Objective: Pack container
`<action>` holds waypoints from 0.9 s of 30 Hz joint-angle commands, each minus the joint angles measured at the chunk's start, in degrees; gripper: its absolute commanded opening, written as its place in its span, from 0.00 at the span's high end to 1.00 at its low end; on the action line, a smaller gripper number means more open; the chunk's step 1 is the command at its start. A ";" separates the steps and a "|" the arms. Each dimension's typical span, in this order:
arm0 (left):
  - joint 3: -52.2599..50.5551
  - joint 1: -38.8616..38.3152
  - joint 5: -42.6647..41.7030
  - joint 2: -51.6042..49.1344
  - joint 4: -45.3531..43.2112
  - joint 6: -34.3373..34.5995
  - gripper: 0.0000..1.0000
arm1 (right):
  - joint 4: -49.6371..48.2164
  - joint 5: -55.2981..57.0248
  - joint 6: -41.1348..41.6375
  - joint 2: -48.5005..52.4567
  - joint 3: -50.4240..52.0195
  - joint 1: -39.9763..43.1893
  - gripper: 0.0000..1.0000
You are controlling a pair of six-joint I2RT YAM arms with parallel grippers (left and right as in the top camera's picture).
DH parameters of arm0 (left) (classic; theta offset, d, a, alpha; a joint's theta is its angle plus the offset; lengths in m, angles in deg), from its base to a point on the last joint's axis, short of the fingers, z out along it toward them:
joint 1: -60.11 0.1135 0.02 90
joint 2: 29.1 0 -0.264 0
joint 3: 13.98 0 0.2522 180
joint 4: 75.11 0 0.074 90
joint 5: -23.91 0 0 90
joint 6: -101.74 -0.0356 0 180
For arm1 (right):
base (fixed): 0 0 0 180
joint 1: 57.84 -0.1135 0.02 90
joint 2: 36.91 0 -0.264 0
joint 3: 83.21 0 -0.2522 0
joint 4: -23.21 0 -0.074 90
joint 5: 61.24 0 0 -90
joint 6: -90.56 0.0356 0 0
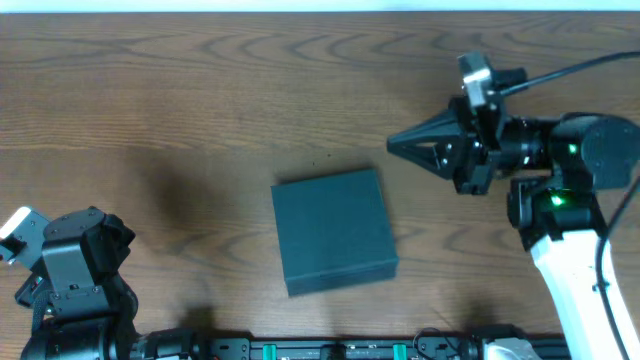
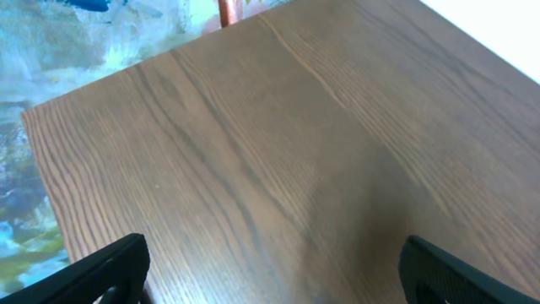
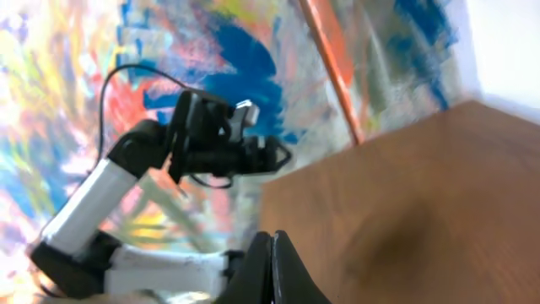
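The container [image 1: 333, 230] is a dark teal square box lying flat near the middle of the table with its lid down. My right gripper [image 1: 392, 144] hovers up and to the right of it, pointing left, jaws pressed together with nothing between them; the right wrist view shows the same shut fingertips [image 3: 272, 268]. My left arm [image 1: 75, 268] is folded at the lower left corner, far from the box. In the left wrist view my left gripper [image 2: 274, 274] stands wide open over bare wood, one finger [image 2: 114, 266] at each side. Neither wrist view shows the container.
The wooden table [image 1: 180, 110] runs to a pale far edge at the top. The table's left edge [image 2: 42, 177] shows in the left wrist view, with a painted backdrop beyond. The left arm [image 3: 160, 160] appears in the right wrist view.
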 commanded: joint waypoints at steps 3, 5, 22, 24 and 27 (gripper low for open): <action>0.59 0.39 0.63 0.09 0.26 0.66 0.05 | 35.69 10.97 -34.42 -4.48 0.26 -0.39 0.98; 0.59 0.37 0.63 0.09 0.26 0.66 0.05 | 55.93 26.14 -44.22 -6.64 0.26 -0.90 0.99; 0.59 0.39 0.63 0.09 0.26 0.66 0.05 | 57.07 38.23 -33.86 -11.13 25.92 -24.09 0.98; 0.59 0.39 0.63 0.09 0.26 0.66 0.05 | 45.40 34.12 -29.00 -10.47 32.02 -24.57 0.98; 0.59 0.39 0.63 0.09 0.26 0.66 0.05 | 36.89 32.46 -26.03 -8.24 37.33 -24.57 0.98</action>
